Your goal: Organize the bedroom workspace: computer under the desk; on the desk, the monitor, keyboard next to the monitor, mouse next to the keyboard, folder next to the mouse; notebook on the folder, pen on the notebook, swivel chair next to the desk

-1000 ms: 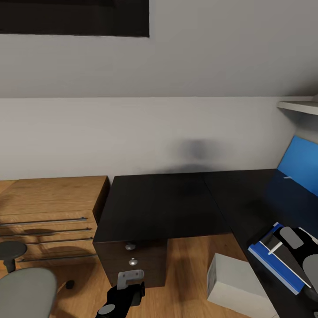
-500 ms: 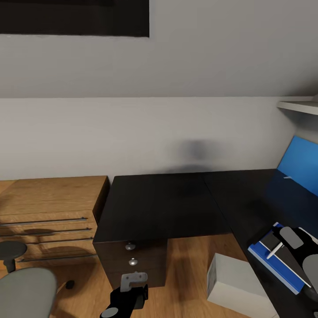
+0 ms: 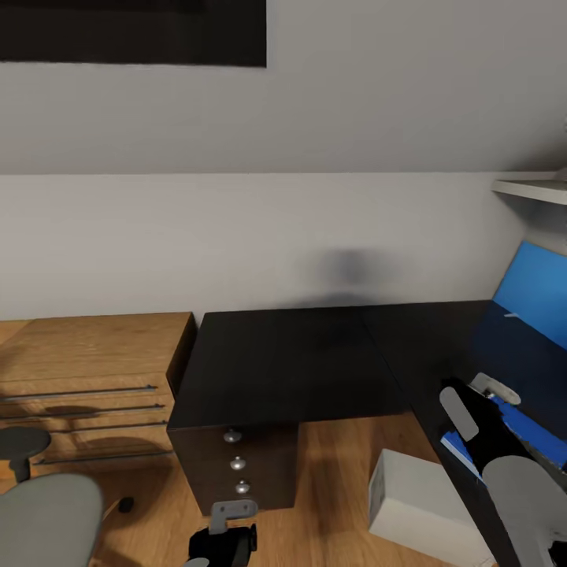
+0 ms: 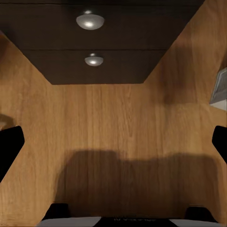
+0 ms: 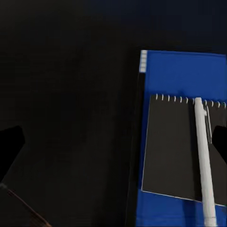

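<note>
The right gripper (image 3: 494,391) hangs with fingers spread and empty above the desk (image 3: 299,362), over the pen (image 5: 204,156) lying on the notebook (image 5: 177,149) atop the folder (image 5: 182,78), while the left gripper (image 3: 230,512), also spread and empty, hovers over the floor (image 4: 118,118) before the drawers (image 4: 94,42).

A low light-wood cabinet (image 3: 87,370) with dark rail handles stands against the pale wall (image 3: 236,236); wood floor (image 3: 331,480) lies below. A white shelf (image 3: 535,189) juts out, and high up hangs perhaps a dark frame (image 3: 134,31).
</note>
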Controlling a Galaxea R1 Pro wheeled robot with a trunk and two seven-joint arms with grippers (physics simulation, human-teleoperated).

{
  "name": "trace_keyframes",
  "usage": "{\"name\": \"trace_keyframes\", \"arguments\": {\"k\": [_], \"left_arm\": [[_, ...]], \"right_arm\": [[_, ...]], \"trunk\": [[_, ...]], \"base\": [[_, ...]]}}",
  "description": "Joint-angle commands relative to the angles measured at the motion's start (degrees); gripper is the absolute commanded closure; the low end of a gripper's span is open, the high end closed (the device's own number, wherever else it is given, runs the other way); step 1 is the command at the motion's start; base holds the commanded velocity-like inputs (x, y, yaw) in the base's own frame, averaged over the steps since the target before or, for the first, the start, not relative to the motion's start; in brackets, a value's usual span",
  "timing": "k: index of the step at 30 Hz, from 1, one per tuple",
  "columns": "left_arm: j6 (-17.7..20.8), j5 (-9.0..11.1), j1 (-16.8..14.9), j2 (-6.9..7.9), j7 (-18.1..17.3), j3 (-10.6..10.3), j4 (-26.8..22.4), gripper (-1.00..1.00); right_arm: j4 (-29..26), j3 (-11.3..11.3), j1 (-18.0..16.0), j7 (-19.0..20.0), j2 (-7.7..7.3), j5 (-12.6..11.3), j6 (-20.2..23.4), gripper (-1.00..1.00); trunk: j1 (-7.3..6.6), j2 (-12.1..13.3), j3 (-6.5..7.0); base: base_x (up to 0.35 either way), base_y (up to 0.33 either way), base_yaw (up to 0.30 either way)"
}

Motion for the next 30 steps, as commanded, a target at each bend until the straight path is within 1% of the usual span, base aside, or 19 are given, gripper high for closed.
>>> {"name": "trace_keyframes", "arguments": {"k": [1,4,5,6,7,8,9,12,13,16,20,24,25,26,27,28,30], "left_arm": [[0.1,0.4,-0.1,0.09,0.5,-0.1,0.3,-1.00],[0.1,0.4,-0.1,0.13,0.4,0.3,0.7,-1.00],[0.1,0.3,-0.1,0.12,0.4,0.9,0.9,-1.00],[0.0,0.3,-0.1,0.11,0.3,1.2,1.0,-1.00],[0.0,0.3,-0.1,0.10,0.3,1.9,1.5,-1.00],[0.0,0.3,-0.1,0.10,0.3,2.2,1.8,-1.00],[-0.2,0.2,-0.1,0.16,0.1,3.1,3.0,-1.00],[-1.3,0.2,-0.1,0.28,0.1,3.4,3.8,-1.00],[-2.6,0.3,-0.1,0.34,0.1,3.6,4.5,-1.00],[-4.8,0.4,-0.1,0.39,0.1,3.7,6.6,-1.00],[-7.4,0.3,-0.1,0.34,0.1,3.7,11.2,-1.00],[-9.3,0.2,-0.1,0.20,0.1,3.5,15.9,-1.00],[-10.2,0.2,-0.1,0.13,0.1,3.4,17.9,-1.00],[-10.6,0.2,-0.1,0.10,0.1,3.4,18.9,-1.00],[-11.4,0.2,-0.1,0.09,0.1,3.3,20.5,-1.00],[-12.3,0.2,-0.1,0.07,0.1,3.3,21.7,-1.00],[-13.1,0.2,-0.1,0.08,0.0,3.3,22.5,-1.00]], "right_arm": [[-0.5,0.0,0.4,-0.5,1.66,1.5,0.4,-1.00],[-0.9,0.1,0.9,-0.7,4.28,4.1,0.4,-1.00],[-1.1,0.1,1.3,-0.8,6.03,5.9,0.4,-1.00],[-1.2,0.1,1.6,-0.8,6.89,6.9,0.4,-1.00],[-1.3,0.1,2.1,-0.8,8.61,9.0,0.4,-1.00],[-1.3,0.1,2.3,-0.8,9.44,10.1,0.4,-1.00],[-1.2,0.8,3.4,-0.6,12.52,14.7,0.3,-1.00],[-1.0,2.1,4.5,-0.4,14.58,17.7,0.2,-1.00],[-0.9,3.3,5.3,-0.4,15.76,19.2,0.1,-1.00],[-0.6,5.3,7.1,-0.3,17.02,20.6,-0.2,-1.00],[0.9,8.2,10.6,0.4,17.85,21.4,-1.7,-1.00],[4.8,12.6,13.5,2.6,18.30,21.8,-5.5,-1.00],[7.8,15.2,14.3,3.9,18.55,21.9,-8.1,-1.00],[9.5,16.5,14.6,4.5,18.70,21.9,-9.5,-1.00],[13.1,18.8,15.0,5.5,18.99,22.0,-12.8,-1.00],[16.9,20.5,15.3,6.2,19.16,22.0,-16.3,-1.00],[20.3,21.7,15.5,6.9,19.23,22.0,-20.2,-1.00]], "trunk": [[-0.01,-0.1,-0.07],[-0.01,-0.1,-0.07],[-0.01,-0.1,-0.07],[-0.01,-0.1,-0.07],[-0.01,-0.1,-0.07],[-0.01,-0.1,-0.07],[-0.01,-0.1,-0.07],[-0.01,-0.1,-0.07],[-0.01,-0.1,-0.07],[-0.01,-0.1,-0.07],[-0.01,-0.1,-0.07],[-0.01,-0.1,-0.07],[-0.01,-0.1,-0.07],[-0.01,-0.1,-0.07],[-0.01,-0.1,-0.07],[-0.01,-0.1,-0.07],[-0.01,-0.1,-0.07]], "base": [[-0.242,0.000,0.000],[-0.275,0.000,0.000],[-0.306,0.000,0.000],[-0.312,0.000,0.000],[-0.321,0.014,0.000],[-0.324,0.029,0.000],[-0.331,0.082,0.000],[-0.331,0.105,0.000],[-0.328,0.136,0.000],[-0.325,0.150,0.000],[-0.318,0.168,0.000],[-0.305,0.185,0.000],[-0.266,0.217,0.000],[-0.238,0.234,0.000],[-0.167,0.266,0.000],[-0.107,0.290,0.000],[-0.077,0.303,0.000]]}}
